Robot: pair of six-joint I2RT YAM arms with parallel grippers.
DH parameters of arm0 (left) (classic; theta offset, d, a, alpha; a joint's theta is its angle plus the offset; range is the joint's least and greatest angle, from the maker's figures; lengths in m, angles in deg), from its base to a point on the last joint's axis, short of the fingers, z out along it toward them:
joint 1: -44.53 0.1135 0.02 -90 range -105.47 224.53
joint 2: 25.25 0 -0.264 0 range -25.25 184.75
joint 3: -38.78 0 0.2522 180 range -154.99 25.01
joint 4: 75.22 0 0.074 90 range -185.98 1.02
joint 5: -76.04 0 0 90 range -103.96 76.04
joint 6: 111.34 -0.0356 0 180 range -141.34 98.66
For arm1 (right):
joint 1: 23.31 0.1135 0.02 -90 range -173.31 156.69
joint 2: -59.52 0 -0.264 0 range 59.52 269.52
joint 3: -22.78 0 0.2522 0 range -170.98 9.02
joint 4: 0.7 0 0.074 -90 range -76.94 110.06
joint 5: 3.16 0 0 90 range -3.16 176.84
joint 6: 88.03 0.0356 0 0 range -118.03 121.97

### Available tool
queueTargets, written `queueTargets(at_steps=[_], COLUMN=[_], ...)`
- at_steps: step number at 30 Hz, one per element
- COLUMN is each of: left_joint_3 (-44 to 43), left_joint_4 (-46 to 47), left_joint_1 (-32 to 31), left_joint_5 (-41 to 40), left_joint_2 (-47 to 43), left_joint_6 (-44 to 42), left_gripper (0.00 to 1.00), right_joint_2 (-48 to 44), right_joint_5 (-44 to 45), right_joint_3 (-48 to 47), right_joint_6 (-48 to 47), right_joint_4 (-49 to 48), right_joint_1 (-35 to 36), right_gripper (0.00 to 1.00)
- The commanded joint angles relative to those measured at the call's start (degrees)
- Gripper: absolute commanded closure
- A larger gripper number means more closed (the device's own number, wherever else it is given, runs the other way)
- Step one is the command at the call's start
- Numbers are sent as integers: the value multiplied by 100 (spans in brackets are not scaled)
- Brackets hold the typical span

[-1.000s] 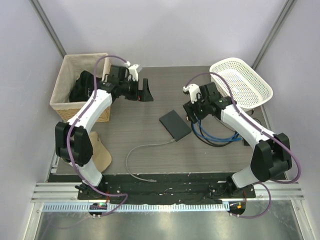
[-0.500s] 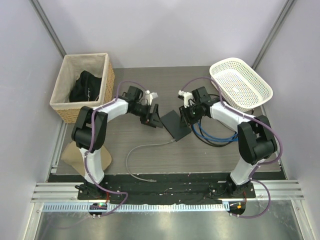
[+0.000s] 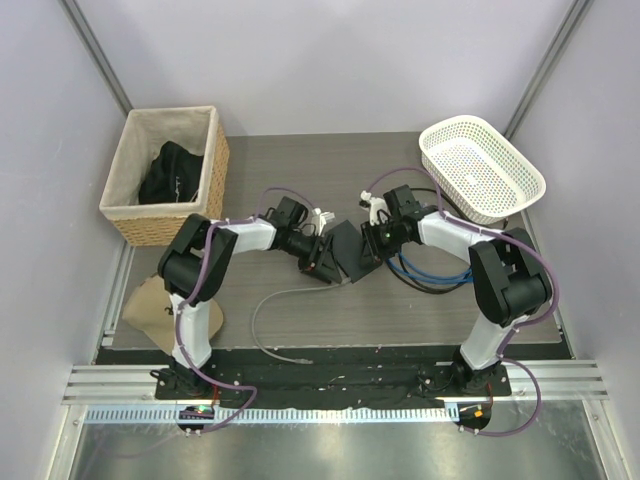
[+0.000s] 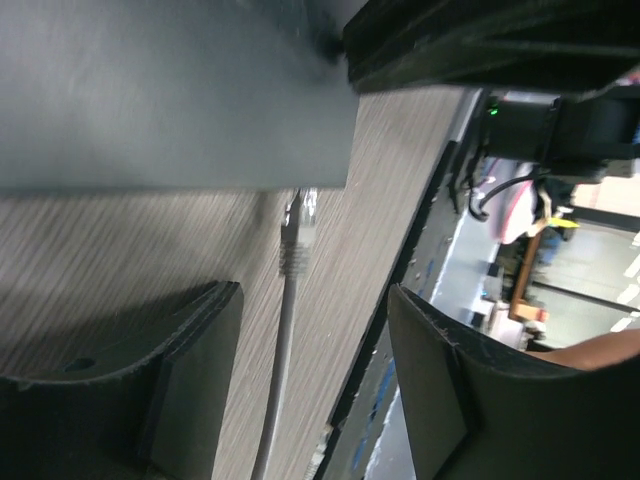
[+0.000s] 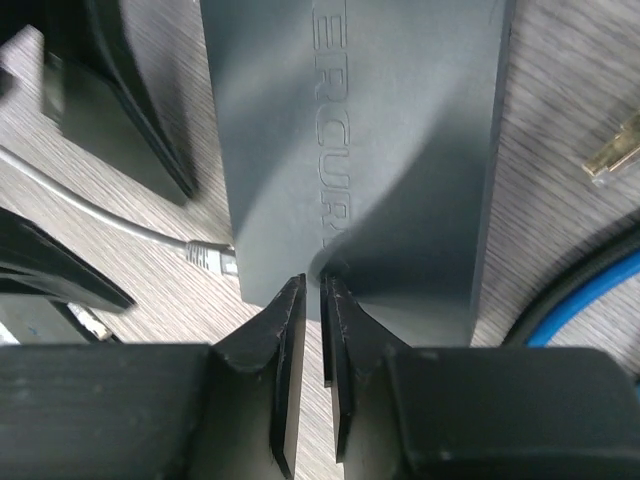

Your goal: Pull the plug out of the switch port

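Observation:
The switch (image 3: pixel 347 246) is a flat black box mid-table. A grey cable (image 3: pixel 275 300) runs to its near edge, where the plug (image 3: pixel 345 283) sits in the switch port. In the left wrist view the plug (image 4: pixel 295 232) goes in under the box's (image 4: pixel 170 90) edge. My left gripper (image 4: pixel 315 340) is open, its fingers either side of the cable (image 4: pixel 278 390) just behind the plug, not touching it. My right gripper (image 5: pixel 312 300) is shut, nothing between its tips, which rest at the edge of the switch (image 5: pixel 360 130); the plug (image 5: pixel 210 258) is to their left.
A wicker basket (image 3: pixel 212 150) holding something black stands back left, a white plastic basket (image 3: pixel 482 168) back right. Blue and black cables (image 3: pixel 430 270) coil right of the switch, one with a loose clear plug (image 5: pixel 615 155). A brown sheet (image 3: pixel 150 305) lies by the left base.
Both arms have swung in to the switch: the left from beside the wicker basket to the plug end, its jaws narrowing. The right gripper has closed at the box's right side.

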Motion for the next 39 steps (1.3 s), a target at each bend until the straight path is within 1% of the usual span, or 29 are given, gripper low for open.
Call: queueTargets(at_steps=[1,7,8,10,13,16,19,21,22,23,25,29,32,33,34,35,36,39], left_joint_3=[-171,-313,-304,-295,-348,-427,-575,-637,-707,-743,-796,-831,-831,-831,-831,-831,-840,-849], left_joint_4=[596,605,613,605,552,403,219,166,104,69,-28,-19,-19,-11,-28,-11,-19,-72], left_joint_1=[-94,-199,-217,-287,-349,-445,-542,-577,-577,-595,-595,-595,-595,-595,-595,-595,-595,-595], left_joint_5=[-36,-132,-341,-439,-641,-879,-1063,-1134,-1221,-1248,-1231,-1170,-1222,-1222,-1240,-1222,-1248,-1371], left_joint_2=[465,571,554,545,589,642,747,800,852,887,940,976,967,967,967,984,993,1011], left_joint_6=[441,476,485,476,485,441,380,371,362,362,345,309,292,283,274,266,222,143], left_gripper=[36,39,40,42,50,53,55,59,64,67,70,70,72,78,81,85,93,100], right_joint_2=[245,271,271,297,333,341,324,298,271,254,236,201,201,201,201,209,210,227], right_joint_5=[164,208,208,208,200,208,226,252,243,252,270,287,287,287,287,287,287,287], right_joint_3=[152,134,143,143,152,152,160,204,213,222,231,266,284,292,301,292,292,292], right_joint_6=[213,336,345,380,424,451,494,521,521,530,530,538,547,547,565,565,565,565], right_joint_4=[-179,-224,-241,-250,-294,-303,-338,-347,-364,-364,-373,-399,-426,-417,-435,-426,-435,-443], right_joint_1=[-18,-27,-35,-35,-44,-70,-79,-88,-88,-88,-88,-106,-97,-97,-106,-97,-106,-106], right_gripper=[80,80,80,80,80,80,80,80,80,80,80,80,80,80,80,80,80,80])
